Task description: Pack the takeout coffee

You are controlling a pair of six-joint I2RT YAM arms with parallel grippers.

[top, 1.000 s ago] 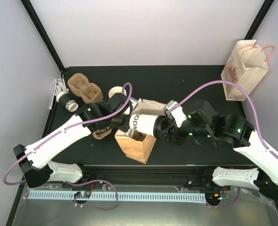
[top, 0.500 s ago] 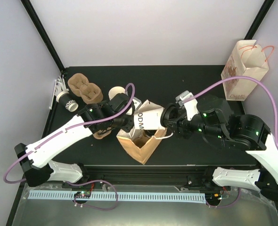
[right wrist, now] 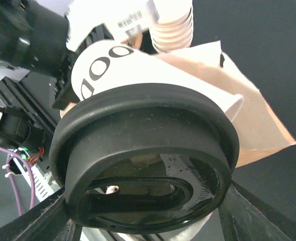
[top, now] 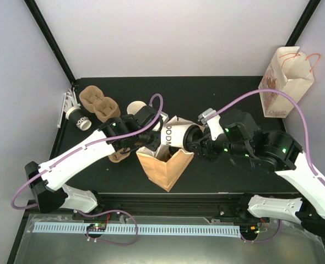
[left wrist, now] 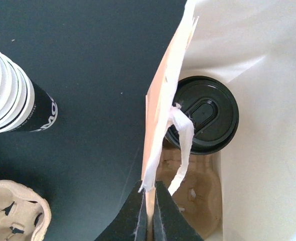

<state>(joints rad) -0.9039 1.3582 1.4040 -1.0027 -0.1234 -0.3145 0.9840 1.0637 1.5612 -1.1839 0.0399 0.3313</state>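
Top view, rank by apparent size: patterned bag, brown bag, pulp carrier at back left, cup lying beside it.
1. patterned bag
2. brown bag: close to it and partly hidden, so the top two are unsure
3. pulp carrier
4. lying cup

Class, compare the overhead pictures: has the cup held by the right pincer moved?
Yes. The cup in the right pincer has shifted away from the near rail, toward the far edge.

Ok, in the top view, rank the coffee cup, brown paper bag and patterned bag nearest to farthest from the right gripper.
From the right gripper:
1. coffee cup, in its grip, on its left.
2. brown paper bag, just under the cup, toward the near edge.
3. patterned bag, far right corner.
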